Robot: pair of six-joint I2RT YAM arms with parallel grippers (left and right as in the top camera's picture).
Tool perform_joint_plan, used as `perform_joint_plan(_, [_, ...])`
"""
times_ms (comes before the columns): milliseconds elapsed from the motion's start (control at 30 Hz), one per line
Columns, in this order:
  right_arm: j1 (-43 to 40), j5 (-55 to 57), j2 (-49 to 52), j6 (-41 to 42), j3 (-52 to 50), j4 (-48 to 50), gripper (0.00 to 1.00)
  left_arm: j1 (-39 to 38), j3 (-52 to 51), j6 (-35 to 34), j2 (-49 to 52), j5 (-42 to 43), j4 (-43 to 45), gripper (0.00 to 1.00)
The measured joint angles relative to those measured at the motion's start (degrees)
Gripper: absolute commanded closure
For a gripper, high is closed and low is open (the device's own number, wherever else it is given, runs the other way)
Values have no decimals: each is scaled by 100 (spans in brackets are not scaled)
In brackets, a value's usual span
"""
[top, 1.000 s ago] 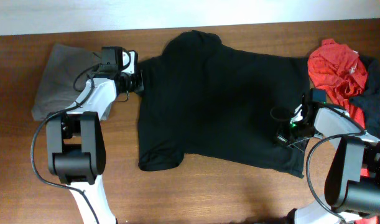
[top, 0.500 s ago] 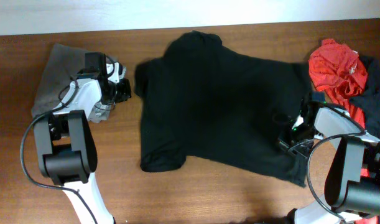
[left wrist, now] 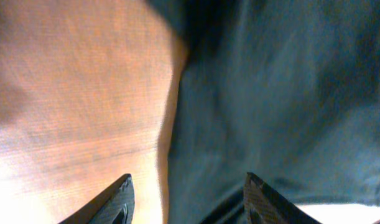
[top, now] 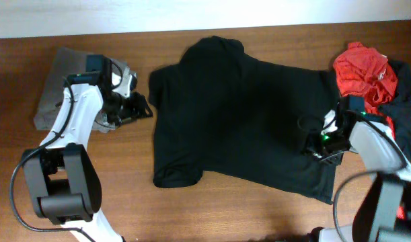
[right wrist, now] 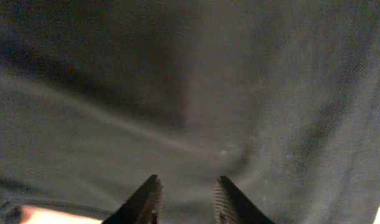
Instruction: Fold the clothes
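Note:
The large black T-shirt (top: 239, 114) lies spread across the middle of the table. My left gripper (top: 142, 107) hovers open at the edge of the shirt's left sleeve. In the left wrist view the sleeve's edge (left wrist: 177, 124) runs between the spread fingers (left wrist: 122, 200), with bare wood to its left, and nothing is held in the left gripper (left wrist: 186, 190). My right gripper (top: 311, 148) is over the shirt's right lower part. In the right wrist view it (right wrist: 186, 186) stands slightly open just above the black fabric (right wrist: 190, 81), gripping nothing.
A grey garment (top: 60, 84) lies at the far left, under my left arm. A red shirt (top: 365, 70) is heaped at the right edge on other dark clothes (top: 403, 107). The wooden table (top: 218, 215) shows bare along the front.
Both grippers have opened and let go of the black T-shirt. The left gripper has drawn slightly left and nearer off the sleeve. The right one has barely moved.

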Motion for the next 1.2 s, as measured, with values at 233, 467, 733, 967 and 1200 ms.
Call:
perform_joint_plan(233, [0, -197, -901, -2, 48, -280, 58, -367, -1169, 0, 2, -90, 308, 45])
perform_joint_plan(467, [0, -177, -1119, 428, 48, -721, 56, -584, -1770, -2, -31, -391, 1102, 99])
perform_joint_plan(733, [0, 225, -1016, 973, 48, -807, 56, -584, -1985, -343, -195, -981, 927, 99])
perform_joint_plan(967, [0, 374, -605, 1145, 48, -780, 57, -216, -2194, -1091, -201, -1445, -295, 99])
perform_joint_plan(1200, [-37, 540, -260, 1305, 46, -1082, 54, -120, -2262, -1270, -201, -1517, -411, 99])
